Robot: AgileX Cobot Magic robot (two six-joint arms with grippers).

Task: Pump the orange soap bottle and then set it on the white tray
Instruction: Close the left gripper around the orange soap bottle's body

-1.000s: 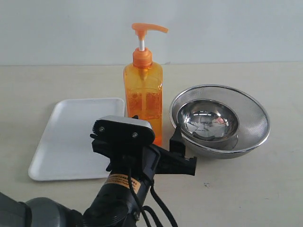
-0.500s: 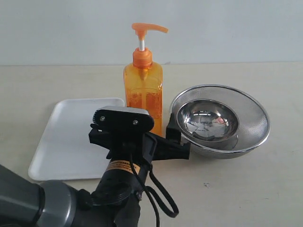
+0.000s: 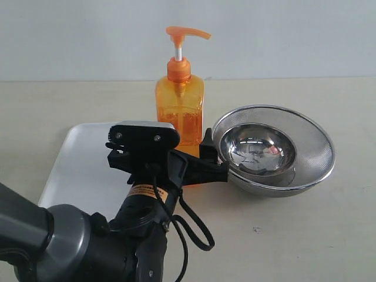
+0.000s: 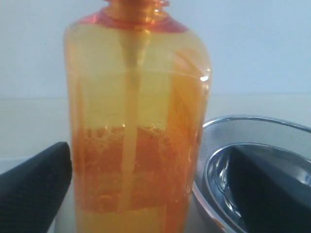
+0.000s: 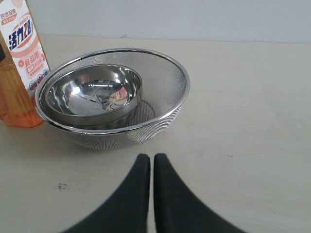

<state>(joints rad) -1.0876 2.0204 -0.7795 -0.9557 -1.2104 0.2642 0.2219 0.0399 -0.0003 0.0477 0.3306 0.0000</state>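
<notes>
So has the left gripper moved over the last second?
Yes. Against the unmoved steel bowls, the left gripper has advanced toward the orange soap bottle, its jaws now either side of it.

Translucent orange soap bottle (image 3: 180,111), white stem (image 3: 178,54), white label (image 5: 23,46) printed orange. Plain white tray (image 3: 73,161). Silver mesh strainer (image 3: 314,147), mirror-bright steel bowl (image 3: 258,150). Beige surface (image 3: 329,235).

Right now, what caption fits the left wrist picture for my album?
The open left tool flanks the orange soap bottle, with steel bowls close beside it.
</notes>
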